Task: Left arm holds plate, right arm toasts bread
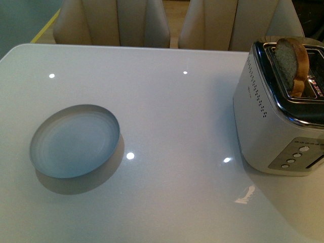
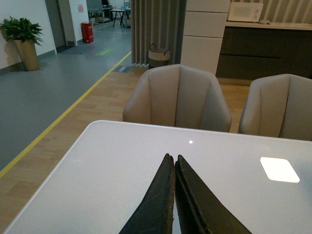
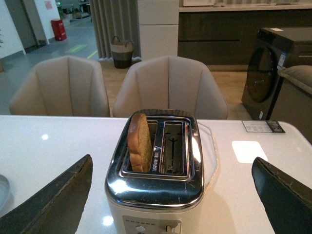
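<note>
The pale blue-grey plate [image 1: 75, 140] lies empty on the white table, left of centre in the front view. The bread [image 1: 292, 65] stands upright in a slot of the silver toaster [image 1: 276, 121] at the right; half of it sticks out. In the right wrist view the bread [image 3: 139, 141] sits in one slot of the toaster [image 3: 156, 187], the other slot empty. My right gripper [image 3: 170, 195] is open, its jaws wide on either side of the toaster. My left gripper [image 2: 173, 163] is shut and empty above the bare table. Neither arm shows in the front view.
Beige chairs [image 1: 111, 23] stand along the table's far edge. A corner of the plate [image 3: 2, 191] shows in the right wrist view. The toaster's buttons and lever [image 1: 298, 154] face the near side.
</note>
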Tool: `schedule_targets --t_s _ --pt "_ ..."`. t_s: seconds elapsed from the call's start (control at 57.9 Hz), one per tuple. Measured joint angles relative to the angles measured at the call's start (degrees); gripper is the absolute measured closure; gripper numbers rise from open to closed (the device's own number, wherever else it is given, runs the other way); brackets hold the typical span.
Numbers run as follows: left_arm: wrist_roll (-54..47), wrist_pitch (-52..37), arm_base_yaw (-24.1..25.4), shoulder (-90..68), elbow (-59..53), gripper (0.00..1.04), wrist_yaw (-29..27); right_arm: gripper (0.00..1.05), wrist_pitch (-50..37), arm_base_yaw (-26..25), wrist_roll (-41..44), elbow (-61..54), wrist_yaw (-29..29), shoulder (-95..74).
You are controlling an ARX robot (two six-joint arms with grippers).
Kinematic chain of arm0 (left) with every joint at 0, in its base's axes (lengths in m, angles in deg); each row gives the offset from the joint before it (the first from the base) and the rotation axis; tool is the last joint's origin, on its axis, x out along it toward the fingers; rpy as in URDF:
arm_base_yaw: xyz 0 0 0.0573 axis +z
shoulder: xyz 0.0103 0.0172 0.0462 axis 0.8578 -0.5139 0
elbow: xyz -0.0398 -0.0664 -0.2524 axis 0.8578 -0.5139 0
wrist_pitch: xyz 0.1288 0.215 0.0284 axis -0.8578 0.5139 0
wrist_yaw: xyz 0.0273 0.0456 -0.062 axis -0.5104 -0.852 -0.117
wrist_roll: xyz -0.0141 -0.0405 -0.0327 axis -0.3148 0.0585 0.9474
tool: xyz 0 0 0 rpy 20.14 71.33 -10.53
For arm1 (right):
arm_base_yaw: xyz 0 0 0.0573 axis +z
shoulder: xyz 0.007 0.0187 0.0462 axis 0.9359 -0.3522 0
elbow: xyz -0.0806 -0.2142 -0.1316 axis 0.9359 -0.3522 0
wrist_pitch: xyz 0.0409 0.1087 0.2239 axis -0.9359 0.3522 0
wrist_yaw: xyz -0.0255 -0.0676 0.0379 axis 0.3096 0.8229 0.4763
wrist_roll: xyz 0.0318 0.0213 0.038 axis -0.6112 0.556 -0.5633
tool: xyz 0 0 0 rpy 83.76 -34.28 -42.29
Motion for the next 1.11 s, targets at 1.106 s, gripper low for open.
schedule_targets --t_s 1.106 --pt "0.0 30.3 0.0 30.4 0.0 1.02 0.0 0.09 0.0 0.0 0.0 0.0 0.0 0.0"
